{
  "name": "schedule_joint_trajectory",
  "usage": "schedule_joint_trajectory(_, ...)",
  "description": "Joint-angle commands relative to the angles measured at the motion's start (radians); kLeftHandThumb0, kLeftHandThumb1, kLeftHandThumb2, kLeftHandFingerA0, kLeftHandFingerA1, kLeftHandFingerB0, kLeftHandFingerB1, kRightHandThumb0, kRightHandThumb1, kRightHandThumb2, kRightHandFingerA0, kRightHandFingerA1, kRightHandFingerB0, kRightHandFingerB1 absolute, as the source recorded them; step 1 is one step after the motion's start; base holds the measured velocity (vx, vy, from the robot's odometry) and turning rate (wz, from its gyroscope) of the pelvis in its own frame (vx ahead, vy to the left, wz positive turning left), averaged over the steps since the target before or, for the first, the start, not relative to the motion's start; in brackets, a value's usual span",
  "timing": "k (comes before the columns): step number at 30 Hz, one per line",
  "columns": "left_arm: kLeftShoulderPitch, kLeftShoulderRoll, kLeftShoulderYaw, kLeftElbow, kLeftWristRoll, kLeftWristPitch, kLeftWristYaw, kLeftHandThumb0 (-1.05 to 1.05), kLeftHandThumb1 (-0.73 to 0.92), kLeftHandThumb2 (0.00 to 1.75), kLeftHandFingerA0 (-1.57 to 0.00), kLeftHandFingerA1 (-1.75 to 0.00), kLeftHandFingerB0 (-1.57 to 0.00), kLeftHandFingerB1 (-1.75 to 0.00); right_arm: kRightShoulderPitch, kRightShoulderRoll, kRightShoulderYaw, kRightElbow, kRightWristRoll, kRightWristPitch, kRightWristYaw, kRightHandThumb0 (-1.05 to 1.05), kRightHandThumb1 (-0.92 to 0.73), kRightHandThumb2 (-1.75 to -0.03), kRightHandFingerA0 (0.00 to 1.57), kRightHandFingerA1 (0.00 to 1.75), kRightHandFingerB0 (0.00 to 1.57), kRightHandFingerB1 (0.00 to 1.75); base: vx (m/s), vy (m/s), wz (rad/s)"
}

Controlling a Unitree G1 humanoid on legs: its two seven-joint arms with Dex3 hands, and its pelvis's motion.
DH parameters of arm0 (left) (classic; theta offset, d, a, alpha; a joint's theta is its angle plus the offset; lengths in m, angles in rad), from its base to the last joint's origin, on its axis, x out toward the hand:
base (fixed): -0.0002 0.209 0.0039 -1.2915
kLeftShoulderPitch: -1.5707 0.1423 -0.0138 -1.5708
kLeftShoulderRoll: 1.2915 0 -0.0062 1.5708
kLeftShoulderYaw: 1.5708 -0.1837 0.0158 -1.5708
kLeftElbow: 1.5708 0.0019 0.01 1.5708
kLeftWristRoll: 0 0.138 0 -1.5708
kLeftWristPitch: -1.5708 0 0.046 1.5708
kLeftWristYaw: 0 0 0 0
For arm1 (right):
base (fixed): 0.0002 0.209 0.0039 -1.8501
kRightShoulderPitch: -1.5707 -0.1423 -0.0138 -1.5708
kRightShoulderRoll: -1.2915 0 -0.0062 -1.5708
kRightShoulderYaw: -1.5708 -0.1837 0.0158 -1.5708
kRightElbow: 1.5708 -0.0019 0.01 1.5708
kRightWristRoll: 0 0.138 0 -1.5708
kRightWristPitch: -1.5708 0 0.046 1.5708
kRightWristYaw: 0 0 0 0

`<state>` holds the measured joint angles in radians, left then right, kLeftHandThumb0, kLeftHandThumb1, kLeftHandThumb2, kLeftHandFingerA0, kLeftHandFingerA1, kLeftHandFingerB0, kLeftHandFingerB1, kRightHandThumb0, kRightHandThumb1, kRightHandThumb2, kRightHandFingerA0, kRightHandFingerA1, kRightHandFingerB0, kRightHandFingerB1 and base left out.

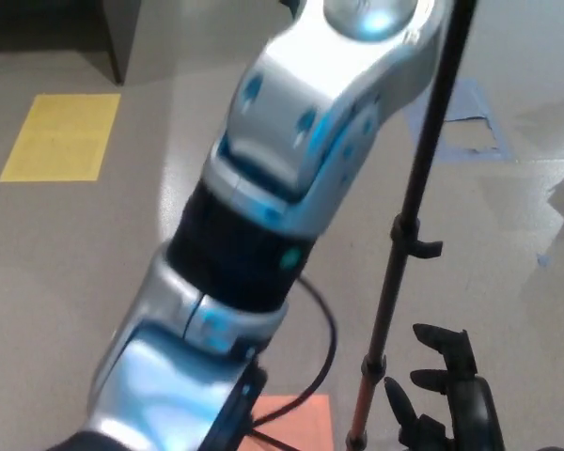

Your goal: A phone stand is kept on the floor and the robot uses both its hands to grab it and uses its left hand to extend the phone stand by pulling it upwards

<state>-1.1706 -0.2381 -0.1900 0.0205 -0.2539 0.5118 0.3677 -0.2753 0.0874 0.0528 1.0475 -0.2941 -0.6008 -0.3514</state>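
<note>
With the right hand (451,395) beside the phone stand (415,225), fingers (444,336) spread, the leaning pole could topple; left hand's grip unseen.

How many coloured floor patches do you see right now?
3: a yellow patch at far left, a blue patch beyond the stand pole, an orange patch at the bottom. The left arm may hide others.

The left arm (291,188) has a glossy silver shell over matt black ribbing; the phone stand (415,235) looks matt black metal; the floor (94,244) dull and smooth.
</note>
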Motion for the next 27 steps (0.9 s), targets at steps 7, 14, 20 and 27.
schedule_joint_trajectory(7,1.12,0.388,-0.211,-0.57,0.152,-0.147,-0.096,-1.02,0.7,1.06,-0.04,0.0,-0.1,-0.05,0.138,-0.164,-0.004,-0.119,0.0,-0.092,0.054,-1.05,-0.76,-0.69,0.14,0.97,0.0,0.54,0.0,0.0,0.0)
schedule_joint_trajectory(14,1.568,0.441,0.056,-0.513,0.225,-0.542,-0.156,-0.96,0.65,1.07,-0.04,-0.18,-0.18,-0.3,0.259,-0.241,-0.007,-0.236,-0.014,-0.177,0.075,-1.05,-0.78,-0.71,0.01,0.81,0.0,0.26,0.0,0.0,0.0)
schedule_joint_trajectory(20,1.851,0.42,0.273,-0.405,0.191,-0.763,-0.23,-0.96,0.68,1.07,0.0,-0.3,-0.08,-0.39,0.399,-0.322,-0.036,-0.364,0.002,-0.175,0.122,-1.05,-0.83,-0.8,0.0,0.64,0.0,0.04,0.0,0.0,0.0)
schedule_joint_trajectory(27,2.001,0.38,0.402,-0.147,0.096,-1.022,-0.317,-0.87,0.79,0.65,-0.18,-0.28,-0.22,-0.28,0.488,-0.351,-0.021,-0.427,-0.041,-0.169,0.092,-1.05,-0.82,-0.79,0.0,0.51,0.0,0.0,0.0,0.0,0.0)
